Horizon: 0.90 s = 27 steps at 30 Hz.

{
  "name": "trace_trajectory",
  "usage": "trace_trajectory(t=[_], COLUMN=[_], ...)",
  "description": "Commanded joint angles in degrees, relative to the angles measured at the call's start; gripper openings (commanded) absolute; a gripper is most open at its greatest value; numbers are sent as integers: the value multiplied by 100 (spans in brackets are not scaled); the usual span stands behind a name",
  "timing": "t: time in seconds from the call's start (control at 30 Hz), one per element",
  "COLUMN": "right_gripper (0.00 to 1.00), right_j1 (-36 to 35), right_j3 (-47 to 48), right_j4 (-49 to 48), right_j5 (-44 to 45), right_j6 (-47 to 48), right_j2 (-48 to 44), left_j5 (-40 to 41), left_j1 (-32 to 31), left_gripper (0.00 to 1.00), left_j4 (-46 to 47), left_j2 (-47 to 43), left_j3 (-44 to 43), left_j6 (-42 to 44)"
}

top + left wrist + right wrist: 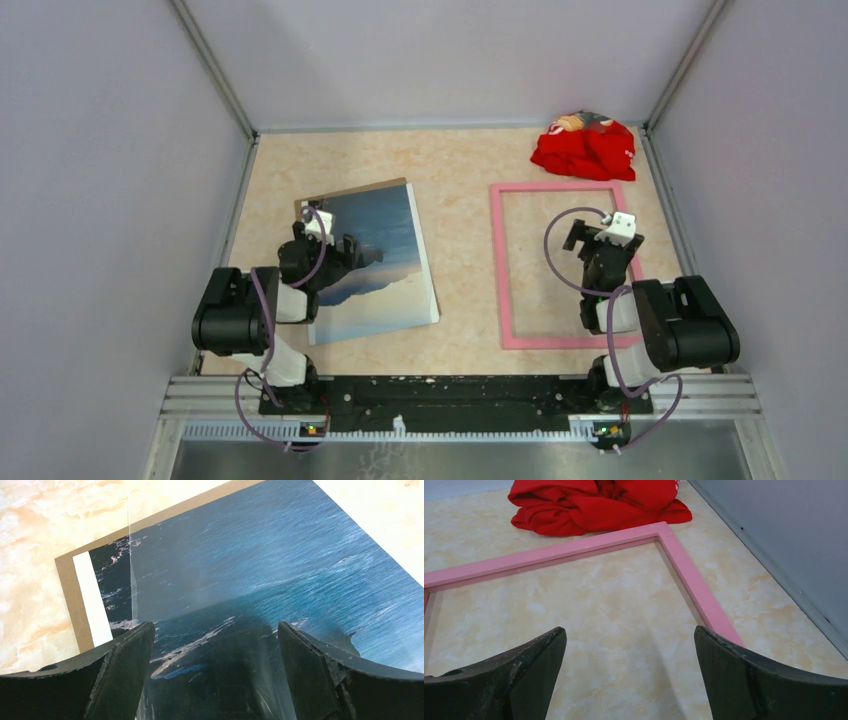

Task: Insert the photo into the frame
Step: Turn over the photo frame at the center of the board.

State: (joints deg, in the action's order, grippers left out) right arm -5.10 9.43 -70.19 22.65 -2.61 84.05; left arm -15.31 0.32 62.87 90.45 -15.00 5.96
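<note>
Jaws being held wide and empty: left gripper (215,630) over the photo (280,565), right gripper (630,632) over the pink frame (684,565). Photo pickup judged pending; edge pinch being called for.

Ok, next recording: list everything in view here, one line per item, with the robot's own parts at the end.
photo: one, blue sea print, left half of the table, lying slightly askew
backing board: one, brown, under the photo, its edge showing at the far and left sides
clear sheet: apparently one, transparent, lying over part of the photo
frame: one, pink, flat on the right half of the table, nothing in it
cloth: one, red, bunched at the far right corner, beyond the frame
table: one, beige marbled top
arms: two, black, left arm and right arm, at the near edge
left end effector: one, black, open above the photo
right end effector: one, black, open above the frame's opening
</note>
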Motion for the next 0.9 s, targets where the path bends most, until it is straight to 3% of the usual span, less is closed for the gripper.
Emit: trace_trajectory(t=[0.0,0.2,0.3,0.37,0.47,0.5,0.57,0.7,0.8,0.87], right_gripper=[99,99,99,99,99,99,99,99,99,99], right_j1=[43,35,-184,-413,-420,-411,-318,-283,-281,-432], right_j3=[41,37,167,742,1784,2021,2526,2813,3116,3394], right_j4=[-158,-180,263,1768,4297,4731,5656,5880,6292,6660], right_j5=[-54,8,331,1256,1513,1371,220,-1075,-1631,-2035], right_j6=[-46,-15,147,-152,-590,-930,-1350,-2173,-2858,-2837], right_j2=[-27,-32,-493,-1018,-1439,-1526,-1746,-2089,-2023,-1853], left_j5=[18,16,82,-133,-47,-101,-282,-991,-1447,-1589], left_j1=[-12,-7,98,258,316,355,451,738,914,937], left_gripper=[99,99,99,99,99,99,99,99,99,99], left_j4=[274,274,344,-1105,-4045,-4757,-5821,-7048,-7431,-7667], left_j2=[-146,-136,-239,-515,-540,-444,-237,65,140,165], left_j3=[-83,-92,-141,-802,-2450,-2903,-3691,-4538,-4778,-4864], left_j6=[62,72,-146,-232,-95,-79,-133,-324,-487,-478])
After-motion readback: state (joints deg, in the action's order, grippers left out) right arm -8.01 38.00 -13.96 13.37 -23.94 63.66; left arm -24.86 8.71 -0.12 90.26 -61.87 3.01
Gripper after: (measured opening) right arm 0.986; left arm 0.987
